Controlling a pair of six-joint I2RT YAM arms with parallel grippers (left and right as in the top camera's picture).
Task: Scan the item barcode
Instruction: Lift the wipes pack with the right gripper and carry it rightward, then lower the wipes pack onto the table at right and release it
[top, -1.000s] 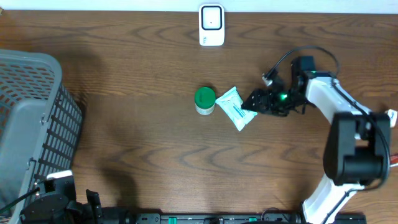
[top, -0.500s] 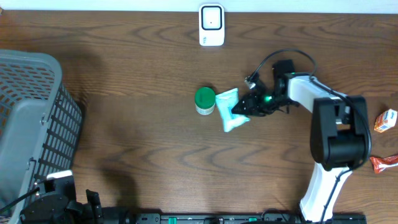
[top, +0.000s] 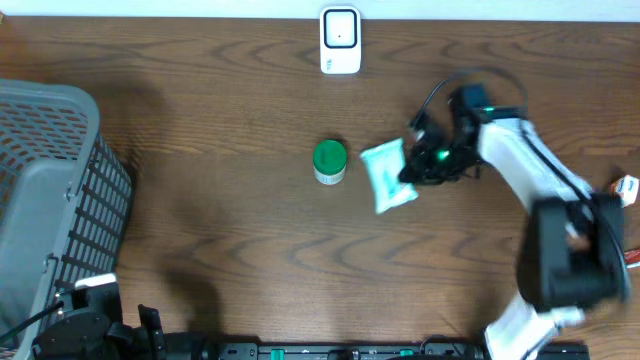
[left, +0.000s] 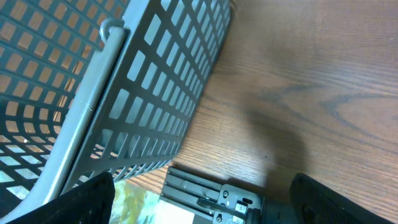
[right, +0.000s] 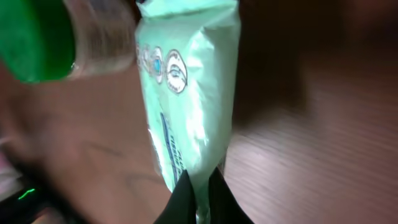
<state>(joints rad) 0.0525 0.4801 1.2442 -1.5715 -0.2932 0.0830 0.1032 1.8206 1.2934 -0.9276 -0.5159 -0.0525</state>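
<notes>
**Right jaws pinched on the packet's end seam**

The right gripper (right: 199, 186) is shut tight on the short end seam of a pale mint-green crinkly plastic packet (right: 186, 93). Its two dark fingertips meet on the film, and the pack runs lengthwise away from them. The wrist view is blurred, so I cannot tell whether the packet is clear of the wood or resting on it.

From overhead, the packet lies a little right of the table's middle, with the jaws at its right side. Near its left edge, and apart from it, stands a small clear jar with a round green lid (top: 329, 160). Well beyond both, at the far edge of the brown wooden table (top: 200, 240), sits a white boxy barcode scanner (top: 340, 40).

The packet looks light and soft, with a smooth film that is probably slippery. Held by one end, it will likely droop, swing and twist rather than stay flat. The seam is the flattest, stiffest place to hold and leaves both printed faces uncovered. No barcode shows on the face in view, so it is probably on the other side. A squeeze should do the packet no harm.

The left gripper (left: 202, 186) stands wide and holds nothing, high beside the grey plastic lattice basket (left: 155, 93) at the table's near left.
</notes>
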